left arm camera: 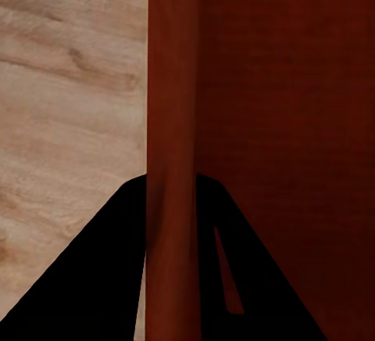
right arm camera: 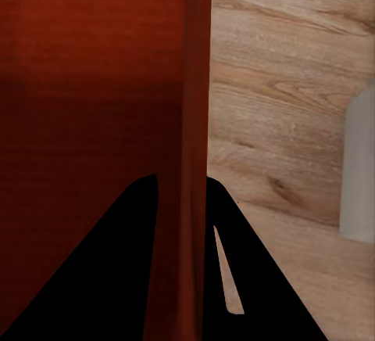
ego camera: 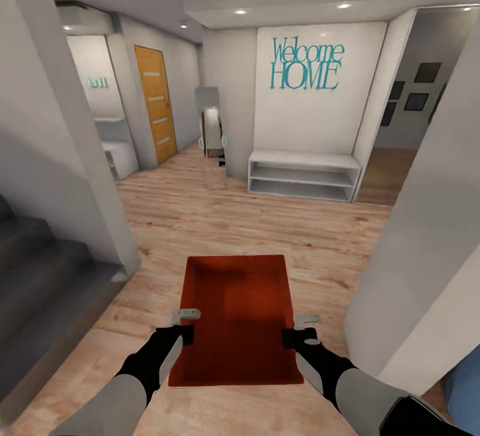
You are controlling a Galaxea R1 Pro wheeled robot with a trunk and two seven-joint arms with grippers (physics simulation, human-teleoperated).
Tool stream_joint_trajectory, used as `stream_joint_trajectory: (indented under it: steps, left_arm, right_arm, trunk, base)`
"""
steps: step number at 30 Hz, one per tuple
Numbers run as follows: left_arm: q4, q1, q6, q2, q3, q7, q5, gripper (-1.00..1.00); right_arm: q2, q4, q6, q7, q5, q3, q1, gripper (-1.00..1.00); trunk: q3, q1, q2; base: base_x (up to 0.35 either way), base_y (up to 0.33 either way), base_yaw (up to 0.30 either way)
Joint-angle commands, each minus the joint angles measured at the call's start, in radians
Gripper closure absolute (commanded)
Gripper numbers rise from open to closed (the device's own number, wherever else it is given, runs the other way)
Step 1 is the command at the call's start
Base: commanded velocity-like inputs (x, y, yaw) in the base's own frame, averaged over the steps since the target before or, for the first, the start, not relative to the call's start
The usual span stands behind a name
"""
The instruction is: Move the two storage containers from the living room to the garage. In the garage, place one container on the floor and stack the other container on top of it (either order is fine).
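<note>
I hold one orange-red storage container (ego camera: 237, 316) level in front of me, above light wood planks. My left gripper (ego camera: 183, 329) is shut on its left wall and my right gripper (ego camera: 299, 333) is shut on its right wall. In the left wrist view the thin container wall (left arm camera: 173, 161) runs between the two dark fingers (left arm camera: 94, 278). The right wrist view shows the same: the container wall (right arm camera: 191, 122) is pinched between the dark fingers (right arm camera: 258, 278). The box is empty inside.
A hallway lies ahead with a white low shelf (ego camera: 303, 176) under a "Welcome HOME" wall. An orange door (ego camera: 155, 103) is at the back left. Dark stairs (ego camera: 40, 276) rise at my left, and a white wall corner (ego camera: 427, 256) stands close at my right.
</note>
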Motion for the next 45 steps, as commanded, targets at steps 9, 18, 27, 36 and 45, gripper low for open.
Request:
stream_joint_trajectory:
  steps: [9, 18, 27, 36, 45]
  left_arm:
    - [0.005, 0.0, 0.009, 0.006, -0.001, 0.009, -0.014, 1.0]
    - [0.005, 0.0, 0.009, 0.006, -0.002, 0.009, -0.015, 1.0]
    - [0.005, 0.0, 0.009, 0.006, -0.002, 0.009, -0.015, 1.0]
    - [0.005, 0.0, 0.007, 0.006, -0.002, 0.009, -0.015, 1.0]
    - [0.005, 0.0, 0.006, 0.006, -0.001, 0.009, -0.015, 1.0]
  right_arm:
    - [-0.015, -0.003, -0.008, -0.024, 0.015, -0.033, -0.002, 1.0]
    - [-0.015, -0.003, -0.008, -0.023, 0.015, -0.033, -0.002, 1.0]
    - [-0.016, -0.003, -0.008, -0.023, 0.015, -0.033, -0.002, 1.0]
    - [-0.016, -0.003, -0.008, -0.023, 0.015, -0.033, -0.002, 1.0]
    - [-0.016, -0.003, -0.008, -0.023, 0.015, -0.033, -0.002, 1.0]
  trunk:
    - [-0.002, 0.001, -0.002]
    - [-0.002, 0.001, -0.002]
    - [-0.002, 0.001, -0.002]
    - [-0.002, 0.001, -0.002]
    - [-0.002, 0.001, -0.002]
  base:
    - [0.323, 0.0, 0.131]
    - [0.323, 0.0, 0.184]
    - [0.323, 0.0, 0.004]
    - [0.323, 0.0, 0.0]
    - [0.323, 0.0, 0.0]
